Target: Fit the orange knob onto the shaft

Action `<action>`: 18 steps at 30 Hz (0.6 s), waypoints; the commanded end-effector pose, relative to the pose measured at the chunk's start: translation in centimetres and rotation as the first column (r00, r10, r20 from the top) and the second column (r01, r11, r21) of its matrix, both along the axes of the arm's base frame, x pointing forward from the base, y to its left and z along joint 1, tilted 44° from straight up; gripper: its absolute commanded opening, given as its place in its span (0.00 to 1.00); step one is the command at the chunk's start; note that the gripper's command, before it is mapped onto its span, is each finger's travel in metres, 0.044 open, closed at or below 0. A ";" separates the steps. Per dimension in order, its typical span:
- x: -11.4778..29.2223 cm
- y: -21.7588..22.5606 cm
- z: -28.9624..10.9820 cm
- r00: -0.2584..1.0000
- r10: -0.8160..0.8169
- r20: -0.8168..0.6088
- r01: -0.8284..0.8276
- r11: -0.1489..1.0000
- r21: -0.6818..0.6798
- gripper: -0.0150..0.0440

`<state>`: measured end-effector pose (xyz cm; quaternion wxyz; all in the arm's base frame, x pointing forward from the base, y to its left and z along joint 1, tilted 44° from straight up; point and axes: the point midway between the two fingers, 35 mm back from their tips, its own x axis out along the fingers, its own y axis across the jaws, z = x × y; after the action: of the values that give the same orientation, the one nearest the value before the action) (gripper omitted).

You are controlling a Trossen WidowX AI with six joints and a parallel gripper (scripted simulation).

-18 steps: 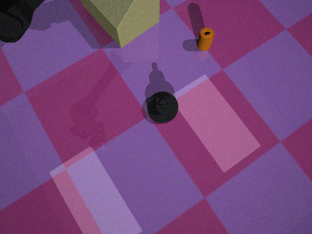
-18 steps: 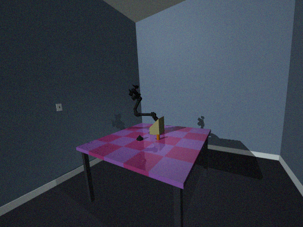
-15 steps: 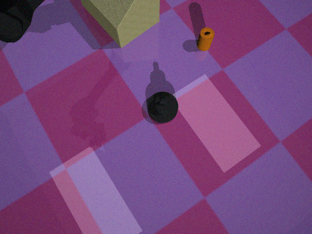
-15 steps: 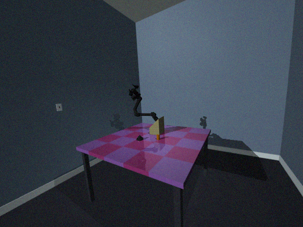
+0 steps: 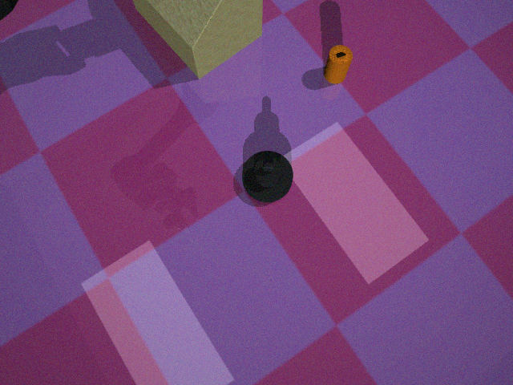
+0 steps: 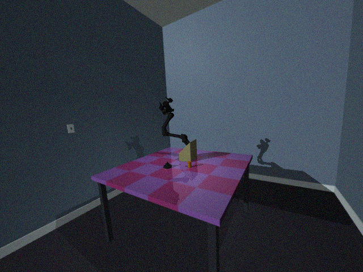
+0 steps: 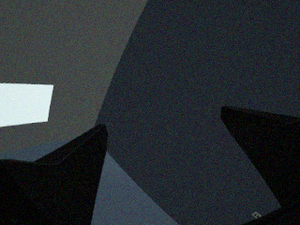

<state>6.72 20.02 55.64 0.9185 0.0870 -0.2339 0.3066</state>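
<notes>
While the orange knob (image 5: 337,63) stands unfitted toward the desk's far edge, your gripper (image 6: 167,101) hangs wide open, empty; the pedestal (image 5: 267,176) waits mid-desk.

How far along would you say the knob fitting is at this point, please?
Nothing is done yet. The orange knob stands upright on the table, apart from the pedestal. The end effector is open and empty, raised high above the table's far edge. Grasping, aligning, pushing down and releasing all remain.
</notes>
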 end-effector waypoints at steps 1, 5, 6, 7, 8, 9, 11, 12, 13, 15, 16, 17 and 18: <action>0.3 3.2 -1.7 1.000 -0.018 0.012 0.018 0.998 -0.065 1.00; 1.3 5.6 -3.5 0.998 -0.065 0.025 0.067 0.988 -0.137 1.00; 1.9 6.0 -4.0 0.995 -0.091 0.032 0.095 0.983 -0.157 1.00; 2.2 6.6 -4.5 0.994 -0.103 0.035 0.108 0.978 -0.176 1.00; 2.5 7.3 -5.1 0.994 -0.108 0.035 0.113 0.974 -0.196 1.00; 2.7 7.9 -5.6 0.993 -0.109 0.033 0.114 0.970 -0.213 1.00; 3.2 9.2 -6.7 0.993 -0.112 0.028 0.115 0.962 -0.248 1.00; 3.4 9.8 -7.3 0.993 -0.113 0.024 0.115 0.957 -0.266 1.00; 3.7 10.4 -7.9 0.993 -0.115 0.020 0.116 0.952 -0.283 1.00; 4.8 11.7 -9.5 0.991 -0.131 0.023 0.130 0.931 -0.340 1.00; 5.5 12.4 -10.4 0.990 -0.140 0.022 0.138 0.918 -0.372 1.00; 6.3 13.0 -11.5 0.989 -0.148 0.019 0.143 0.904 -0.404 1.00; 6.9 13.7 -12.6 0.988 -0.154 0.008 0.143 0.891 -0.431 1.00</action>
<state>11.51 31.37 46.59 0.9381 -0.0853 -0.1852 0.2799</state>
